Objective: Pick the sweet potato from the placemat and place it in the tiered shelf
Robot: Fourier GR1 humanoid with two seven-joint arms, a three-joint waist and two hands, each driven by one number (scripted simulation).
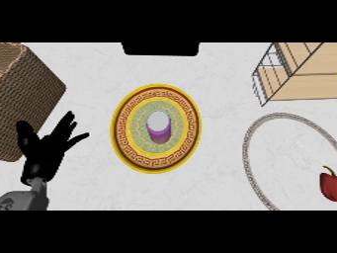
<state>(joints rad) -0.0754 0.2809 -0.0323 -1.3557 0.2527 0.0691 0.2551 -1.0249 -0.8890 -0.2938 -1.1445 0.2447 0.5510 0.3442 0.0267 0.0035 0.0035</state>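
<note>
The sweet potato (158, 126) stands upright at the middle of the round placemat (131, 148). The left hand (45, 148) rests with fingers spread, holding nothing. I think a grasp from above, then carrying toward the tiered shelf (306, 69), would work best.

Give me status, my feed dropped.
Left hand open, resting by wicker basket. Right hand out of view. Sweet potato upright on placemat, untouched. Tiered shelf far right; path open.

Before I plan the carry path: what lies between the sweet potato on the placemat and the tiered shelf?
In the head view, only bare counter separates the sweet potato, upright on the placemat, from the tiered shelf.
</note>
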